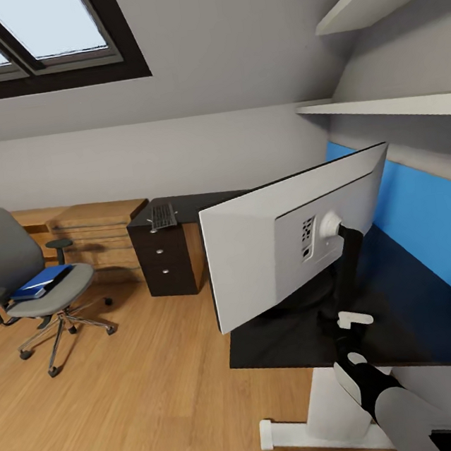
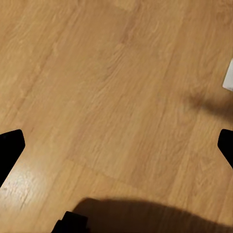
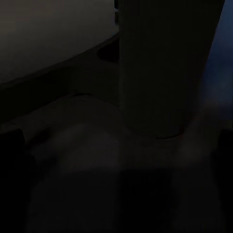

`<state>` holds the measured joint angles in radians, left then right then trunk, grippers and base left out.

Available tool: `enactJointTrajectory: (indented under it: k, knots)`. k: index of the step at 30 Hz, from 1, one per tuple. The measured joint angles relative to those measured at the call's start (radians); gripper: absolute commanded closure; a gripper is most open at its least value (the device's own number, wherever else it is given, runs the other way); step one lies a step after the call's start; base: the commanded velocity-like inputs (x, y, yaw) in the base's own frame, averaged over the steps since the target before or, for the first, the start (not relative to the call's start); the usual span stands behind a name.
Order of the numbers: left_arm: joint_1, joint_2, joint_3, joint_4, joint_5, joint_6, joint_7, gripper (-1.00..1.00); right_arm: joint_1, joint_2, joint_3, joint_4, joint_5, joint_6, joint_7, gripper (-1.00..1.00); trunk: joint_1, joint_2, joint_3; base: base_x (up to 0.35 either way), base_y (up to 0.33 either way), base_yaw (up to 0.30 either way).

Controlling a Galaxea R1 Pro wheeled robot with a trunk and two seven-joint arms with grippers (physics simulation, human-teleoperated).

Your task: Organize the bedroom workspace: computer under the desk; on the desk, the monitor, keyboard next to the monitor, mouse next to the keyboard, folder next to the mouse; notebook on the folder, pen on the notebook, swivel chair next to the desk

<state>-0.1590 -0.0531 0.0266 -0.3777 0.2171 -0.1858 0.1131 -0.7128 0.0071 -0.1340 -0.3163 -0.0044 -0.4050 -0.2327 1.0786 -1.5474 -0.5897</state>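
**A:** So the monitor (image 1: 284,239) is over the desk (image 1: 408,315) with its silver-white back to the head cam, tilted, and the right gripper (image 1: 349,323) is low down at the neck, just above the desktop. Honestly I can't tell how far the jaws are spread or if they've actually got the neck. The right wrist cam is nearly black, just a dark column close up that I'd guess is the neck (image 3: 165,73).

**B:** What's the risk then?

**A:** Big wide screen, thin neck, and it looks to be near the desk's front edge. If the grip is loose or off-centre, my guess is the screen swings or tips toward the floor side. I can't see the base, so I can't say whether it's sitting flat on the desk.

**B:** Left arm?

**A:** The left gripper (image 2: 116,145) is just pointing at the wood floor (image 2: 107,87), fingertips (image 2: 9,145) spread wide, nothing in it.

**B:** Rest of the stuff?

**A:** The keyboard (image 1: 162,216) is on the far end of the desk, above the drawer unit (image 1: 164,258). The folder (image 1: 42,280) lies on the swivel chair (image 1: 26,280), well away from the desk. Both not sorted yet.

**B:** Any brand names or labels?

**A:** Nope. There's a patch of dark marks on the monitor's back beside the mount, too small to read.
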Motion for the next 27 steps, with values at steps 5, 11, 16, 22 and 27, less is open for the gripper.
enactJointTrajectory:
  k: [5,11,16,22,27]
  knots:
    - [0.000,0.000,0.000,0.000,0.000,0.000,0.000,-1.00,0.000,0.000,0.002,0.002,0.003,-0.001,-0.001,-1.00,0.000,0.000,0.000,0.002,-0.021,0.000]
    - [0.000,0.000,0.000,0.000,0.000,0.000,0.000,-1.00,0.000,0.000,0.003,0.003,0.004,0.000,0.000,-1.00,0.000,0.000,0.000,0.001,-0.191,0.000]
    - [0.000,0.000,0.000,0.000,0.000,0.000,0.000,-1.00,0.000,-0.001,0.009,0.003,0.006,0.001,0.002,-1.00,0.000,0.000,0.000,0.000,-0.161,0.000]
    - [0.000,0.000,0.000,0.000,0.000,0.000,0.000,-1.00,0.000,-0.001,0.006,0.004,0.006,0.000,0.001,-1.00,0.000,0.000,0.000,0.000,-0.023,0.000]
    - [0.000,0.000,0.000,0.000,0.000,0.000,0.000,-1.00,-0.001,-0.002,0.006,0.011,0.014,-0.009,0.000,-1.00,0.000,0.000,0.000,0.000,-0.002,0.000]
